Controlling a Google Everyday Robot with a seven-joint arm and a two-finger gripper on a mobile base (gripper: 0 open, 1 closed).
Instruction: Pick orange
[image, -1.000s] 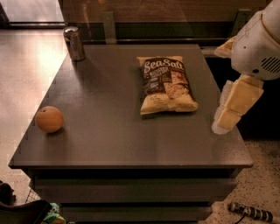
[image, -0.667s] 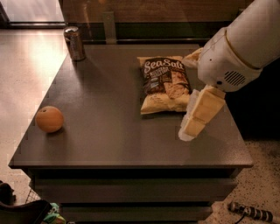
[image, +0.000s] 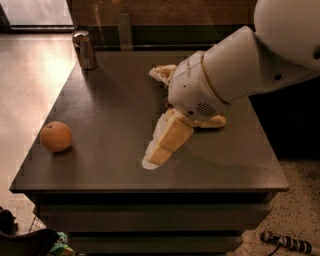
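While the orange (image: 56, 136) sits alone near the left front corner of the dark table (image: 110, 100), well apart from everything else, the gripper (image: 154, 157) hangs low over the front middle of the tabletop, angled down and to the left so that its tip points roughly toward the fruit. It carries nothing, and from this side I cannot tell whether it is spread or pressed together. The white arm (image: 235, 65) comes in from the right and crosses above the chip bag (image: 162, 73), hiding most of it, which suggests a path taken over the bag rather than around it. A soda can (image: 86, 49) stands upright at the far left corner, clear of the line between gripper and orange. The step in hand looks like the approach: bare table lies between tool and fruit, nothing blocks the way, and the grasp is not yet begun. Because the orange is round and near the edge, a glancing touch could roll it off the table.
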